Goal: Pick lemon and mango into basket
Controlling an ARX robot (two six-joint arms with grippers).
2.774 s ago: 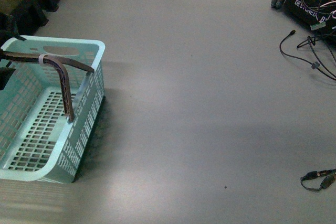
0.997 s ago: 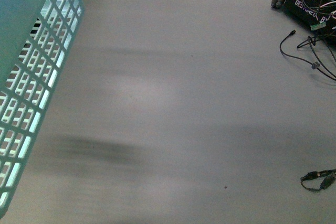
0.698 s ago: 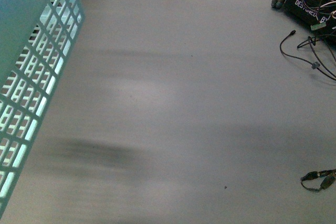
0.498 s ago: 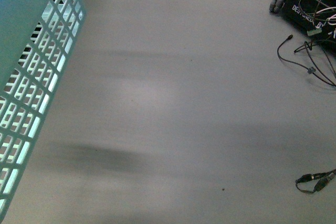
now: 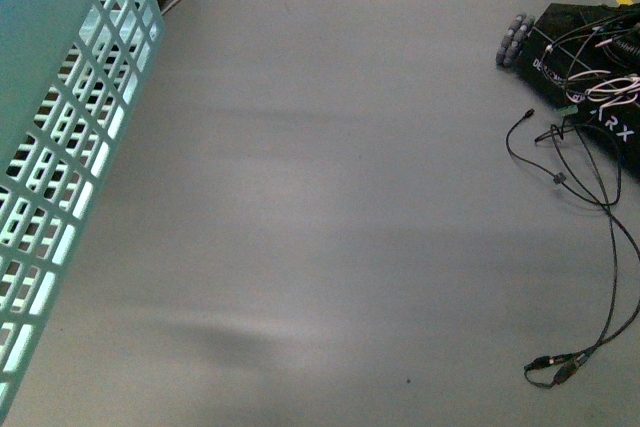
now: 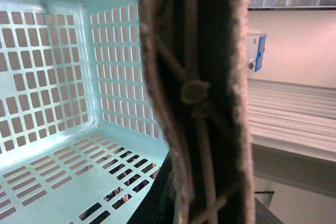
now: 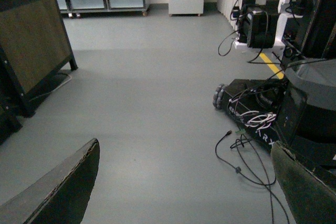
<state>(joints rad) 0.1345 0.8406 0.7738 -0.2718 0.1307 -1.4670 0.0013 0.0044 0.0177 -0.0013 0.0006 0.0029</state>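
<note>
**Basket.** The basket (image 5: 60, 137) is seen in the front view at the far left. Only one slotted teal wall is shown, tilted, and the rest is cut off by the picture's edge. Whether it touches the grey floor (image 5: 330, 207) cannot be told. In the left wrist view its inside is shown, and the part of the slotted bottom that can be seen holds nothing.

**Left gripper.** The left wrist view is blocked down the middle by the brown handle (image 6: 194, 93), which is very close to the lens and blurred. A ribbed dark face between two pale edges is made out. The fingers are hidden behind it, so it cannot be told whether the jaws are apart or together.

**Right gripper.** The right gripper (image 7: 185, 145) is shown with its jaws wide apart and nothing between them. Only the two dark fingers (image 7: 63, 187) are seen, each cut off by the picture's lower corners.

**Surroundings.** A black wheeled base (image 5: 585, 57) is seen at the front view's upper right, partly out of frame. Loose cables (image 5: 585, 182) are trailed from it across the floor to a small connector (image 5: 555, 367).
</note>
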